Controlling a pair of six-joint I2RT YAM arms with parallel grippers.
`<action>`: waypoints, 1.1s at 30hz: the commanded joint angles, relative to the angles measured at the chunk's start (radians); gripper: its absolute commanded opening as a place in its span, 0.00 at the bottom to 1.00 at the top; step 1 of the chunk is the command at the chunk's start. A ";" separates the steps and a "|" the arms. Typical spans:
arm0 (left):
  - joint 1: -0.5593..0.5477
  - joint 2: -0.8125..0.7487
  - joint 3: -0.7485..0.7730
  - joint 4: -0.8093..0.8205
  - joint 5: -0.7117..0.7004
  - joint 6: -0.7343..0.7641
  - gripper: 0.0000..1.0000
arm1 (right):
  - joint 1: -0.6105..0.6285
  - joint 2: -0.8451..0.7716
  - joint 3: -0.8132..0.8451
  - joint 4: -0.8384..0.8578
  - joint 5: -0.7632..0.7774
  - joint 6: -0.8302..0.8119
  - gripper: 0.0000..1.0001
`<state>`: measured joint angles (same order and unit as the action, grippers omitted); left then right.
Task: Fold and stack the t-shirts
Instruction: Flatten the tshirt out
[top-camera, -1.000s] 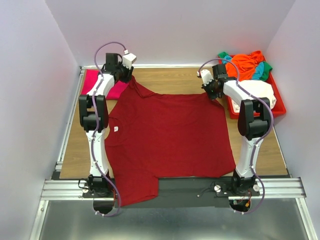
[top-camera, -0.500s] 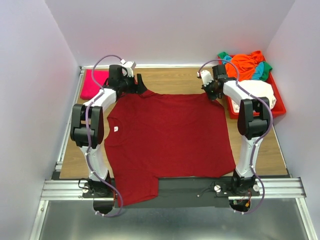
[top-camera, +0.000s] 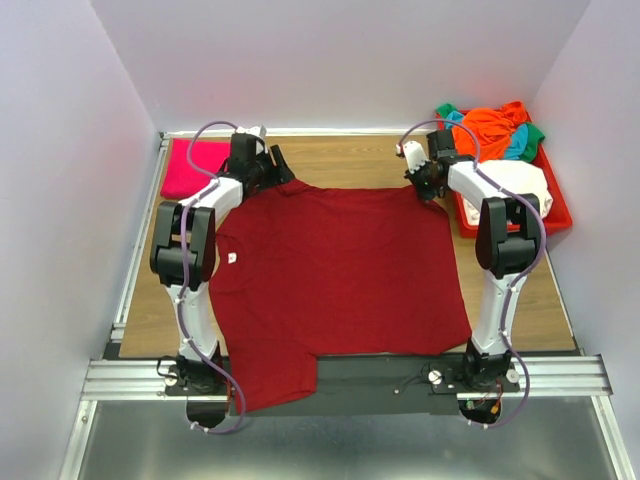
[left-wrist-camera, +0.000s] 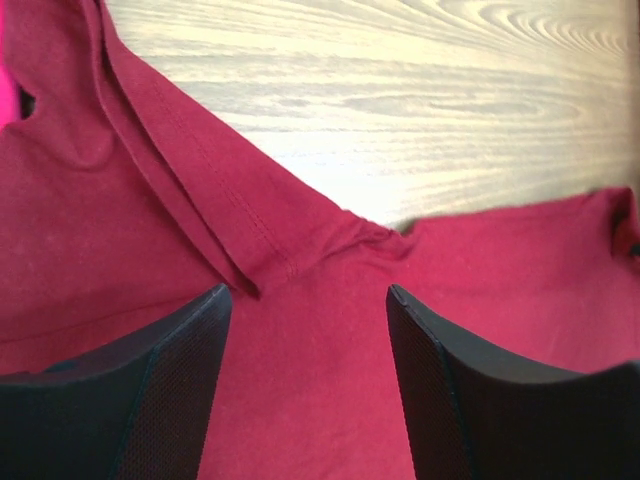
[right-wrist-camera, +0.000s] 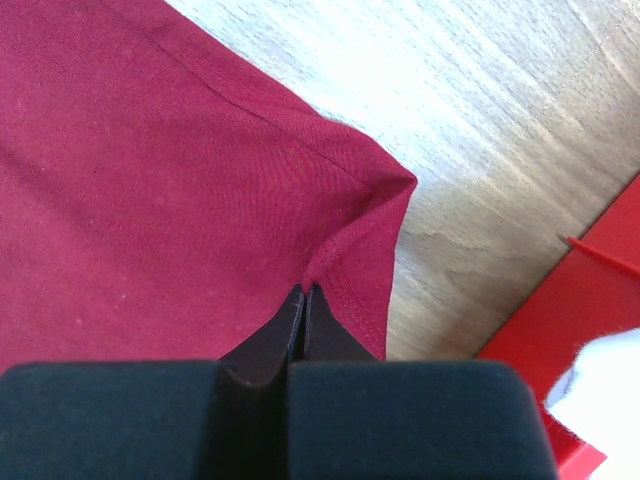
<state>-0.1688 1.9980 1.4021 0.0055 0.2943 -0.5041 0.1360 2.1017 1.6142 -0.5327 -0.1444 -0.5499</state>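
Note:
A large maroon t-shirt (top-camera: 340, 270) lies spread flat on the wooden table, its near left sleeve hanging over the front rail. My left gripper (top-camera: 273, 168) is open just above the shirt's far left sleeve; in the left wrist view (left-wrist-camera: 305, 290) maroon cloth lies between the spread fingers (left-wrist-camera: 180, 380), with a folded sleeve edge (left-wrist-camera: 200, 210) ahead. My right gripper (top-camera: 428, 186) is shut on the shirt's far right corner, which shows pinched at the fingertips in the right wrist view (right-wrist-camera: 305, 290). A folded magenta-pink shirt (top-camera: 190, 165) lies at the far left.
A red plastic tray (top-camera: 556, 216) stands at the far right, holding a pile of orange, green and teal shirts (top-camera: 495, 130) and a cream one (top-camera: 515, 185). Bare wood (top-camera: 340, 160) shows behind the maroon shirt. White walls close in all sides but the near one.
My left gripper has moved from the far left, over the magenta shirt, rightward to the maroon sleeve. The sleeve now lies shorter at the far left corner. The right arm held still.

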 joint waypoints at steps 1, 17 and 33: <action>-0.034 0.047 0.047 -0.042 -0.101 -0.045 0.69 | -0.006 0.026 -0.014 -0.001 -0.021 -0.004 0.01; -0.064 0.131 0.123 -0.119 -0.234 -0.071 0.56 | -0.019 0.021 -0.025 -0.001 -0.032 -0.004 0.01; -0.087 0.166 0.147 -0.144 -0.274 -0.070 0.50 | -0.026 0.015 -0.028 -0.001 -0.038 -0.004 0.01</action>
<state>-0.2470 2.1281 1.5177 -0.1154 0.0570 -0.5705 0.1177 2.1017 1.6012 -0.5327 -0.1551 -0.5503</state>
